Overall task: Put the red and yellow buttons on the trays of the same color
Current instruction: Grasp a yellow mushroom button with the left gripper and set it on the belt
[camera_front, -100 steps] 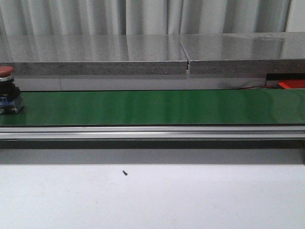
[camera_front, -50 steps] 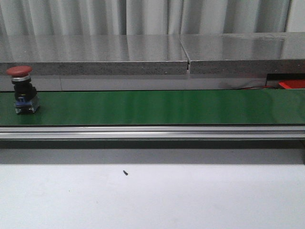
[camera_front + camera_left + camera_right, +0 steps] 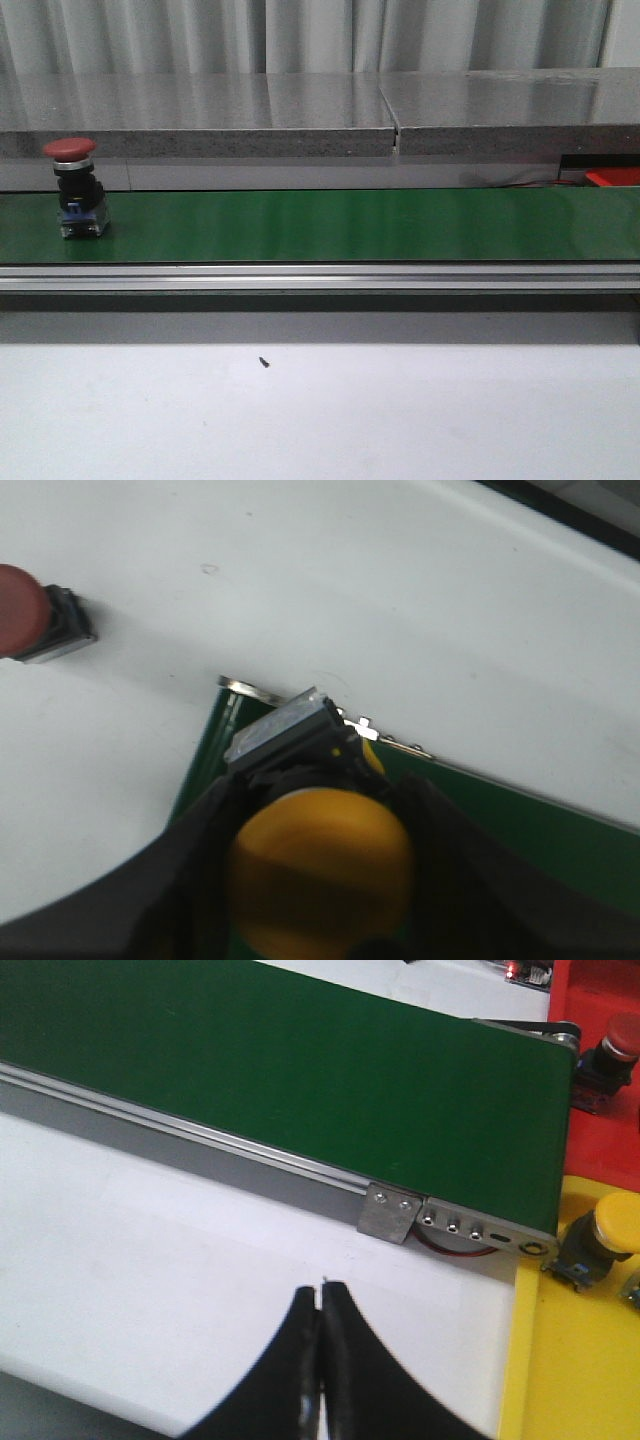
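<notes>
Item: red push-button (image 3: 77, 187) at nine o'clock on your green conveyor belt (image 3: 350, 225), awaiting pickup; left claw (image 3: 318, 880) pinching yellow push-button (image 3: 320, 870), right claw (image 3: 321, 1360) pressed together — spread it next.

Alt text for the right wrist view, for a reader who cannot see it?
The right gripper hangs shut and empty over the white table, beside the green conveyor belt. At the belt's end, a yellow button sits on the yellow tray and a red button on the red tray.

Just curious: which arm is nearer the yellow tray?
Right. Its shut jaws hover just beside the yellow tray; the left, gripping a yellow button, sees no tray.
</notes>
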